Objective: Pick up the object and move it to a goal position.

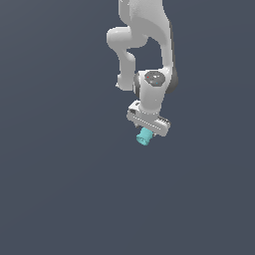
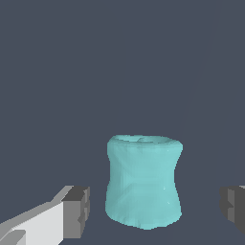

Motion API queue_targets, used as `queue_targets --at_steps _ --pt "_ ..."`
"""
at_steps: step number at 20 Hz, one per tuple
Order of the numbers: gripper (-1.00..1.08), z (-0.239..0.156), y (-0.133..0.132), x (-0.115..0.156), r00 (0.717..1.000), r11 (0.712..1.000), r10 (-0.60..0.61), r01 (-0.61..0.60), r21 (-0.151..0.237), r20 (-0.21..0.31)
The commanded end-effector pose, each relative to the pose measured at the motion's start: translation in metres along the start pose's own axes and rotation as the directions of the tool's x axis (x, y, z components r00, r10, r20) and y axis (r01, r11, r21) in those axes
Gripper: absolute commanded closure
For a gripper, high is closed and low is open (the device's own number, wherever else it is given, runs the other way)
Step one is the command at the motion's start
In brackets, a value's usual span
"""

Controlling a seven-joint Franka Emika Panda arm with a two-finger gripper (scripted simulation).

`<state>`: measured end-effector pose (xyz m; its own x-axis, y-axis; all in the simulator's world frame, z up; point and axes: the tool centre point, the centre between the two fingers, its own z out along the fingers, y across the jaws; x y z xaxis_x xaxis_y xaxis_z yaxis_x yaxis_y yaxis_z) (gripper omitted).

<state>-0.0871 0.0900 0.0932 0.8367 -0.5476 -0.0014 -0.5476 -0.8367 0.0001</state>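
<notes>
The object (image 1: 144, 136) is a small turquoise stubby cylinder with a slightly flared end. In the exterior view it pokes out just below the white hand of my gripper (image 1: 149, 125). The wrist view shows the object (image 2: 143, 184) standing between the two dark fingertips (image 2: 79, 210), and my gripper (image 2: 155, 210) is open. A gap shows on each side of the object, wider on the side of the far fingertip. Neither pad touches it.
The white arm (image 1: 149, 45) comes down from the top of the exterior view. Around the object there is only plain dark grey-blue ground (image 1: 60, 189), with no other objects or goal marker in sight.
</notes>
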Motion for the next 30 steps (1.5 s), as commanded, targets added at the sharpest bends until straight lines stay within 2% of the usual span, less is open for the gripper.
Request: queue_targets --at_steps 1,10,19,25,26,30 --pt "-0.92 0.002 0.000 -0.003 1.000 1.000 0.017 -0.017 0.000 -0.001" --pt "-0.92 0.007 0.000 -0.005 1.000 1.000 0.021 -0.021 0.000 -0.001" --pt "-0.92 0.043 0.001 -0.006 1.000 1.000 0.024 -0.024 0.000 -0.001" --pt "-0.92 0.052 0.000 -0.005 1.000 1.000 0.025 -0.025 0.000 -0.001" --pt "1.08 0.052 0.000 -0.005 1.000 1.000 0.025 -0.025 0.000 -0.001" --pt "1.08 0.052 0.000 -0.005 1.000 1.000 0.025 -0.025 0.000 -0.001"
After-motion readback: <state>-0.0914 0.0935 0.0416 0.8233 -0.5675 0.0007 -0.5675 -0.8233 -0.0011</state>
